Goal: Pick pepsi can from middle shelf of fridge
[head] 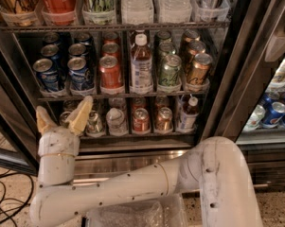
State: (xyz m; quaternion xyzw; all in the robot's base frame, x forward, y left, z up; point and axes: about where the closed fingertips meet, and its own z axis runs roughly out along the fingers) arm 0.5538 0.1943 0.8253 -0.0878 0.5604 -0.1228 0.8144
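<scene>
Three wire racks show inside this big dark-framed glass-door fridge (229, 74), and its front stands open between the left post and the right post. My long white arm (146, 188) sweeps in low from the right, across the shiny stainless steel grille base (132, 161).

The thin dark wire middle shelf (118, 97) runs the full width and carries clear plastic lane trays (111, 90), six lanes, all filled. There's a bit of dark headroom between the can tops and the rack overhead.

My gripper (62, 118) points up in front of the bottom rack, at the left end, close to the left post. Its tan fingers (80, 115) are spread apart, pinching nothing. The higher tip comes level with the middle shelf's front edge; can't tell if it's touching.

Lanes go left to right: blue cans in the first two, red cans (111, 74), a clear plastic bottle (141, 63), green cans (169, 71), gold cans (198, 69).

The small blue aluminium pepsi can (79, 74) heads the second lane, just above that higher finger, with a twin blue can (47, 74) just beside it on the left.
</scene>
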